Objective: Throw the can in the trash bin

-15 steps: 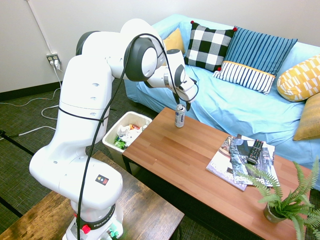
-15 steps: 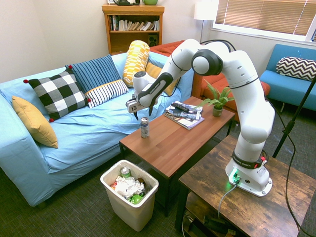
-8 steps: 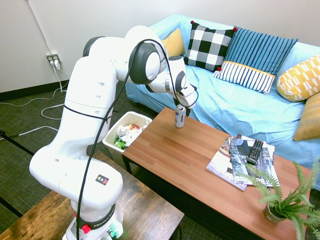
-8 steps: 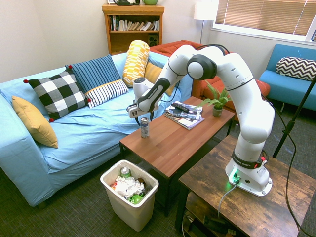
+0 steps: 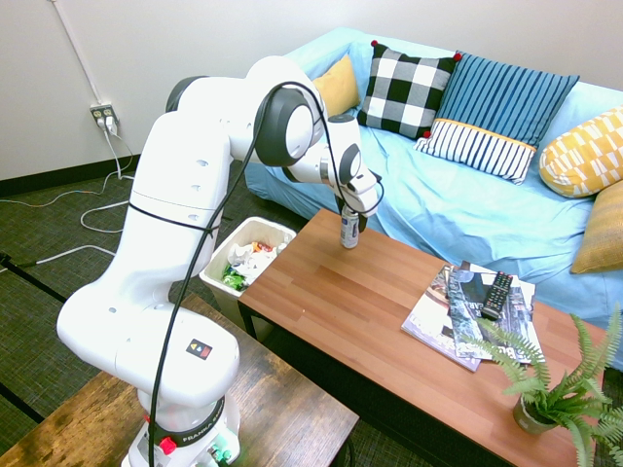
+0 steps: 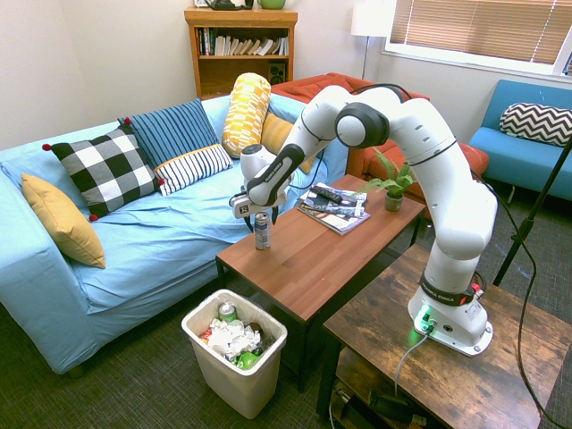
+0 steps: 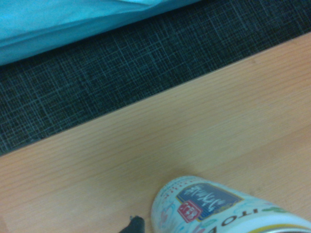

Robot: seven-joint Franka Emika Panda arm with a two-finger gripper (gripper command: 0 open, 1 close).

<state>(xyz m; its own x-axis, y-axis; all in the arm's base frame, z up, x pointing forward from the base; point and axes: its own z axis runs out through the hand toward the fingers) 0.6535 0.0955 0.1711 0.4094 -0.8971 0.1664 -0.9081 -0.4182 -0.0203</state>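
**Gripper over the can**

The gripper (image 6: 259,214) points straight down, fingers spread wide on either side of the top of the can (image 6: 262,232), which stands upright near the table (image 6: 308,259) corner. The arm arches over from the right. The bin (image 6: 235,357) sits on the floor below

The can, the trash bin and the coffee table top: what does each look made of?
The can: likely thin metal, silver-grey sheen with printed markings. The trash bin: looks like white matte plastic, with a rolled rim. The coffee table top: reddish-brown wood or wood-look laminate, grain lines visible.
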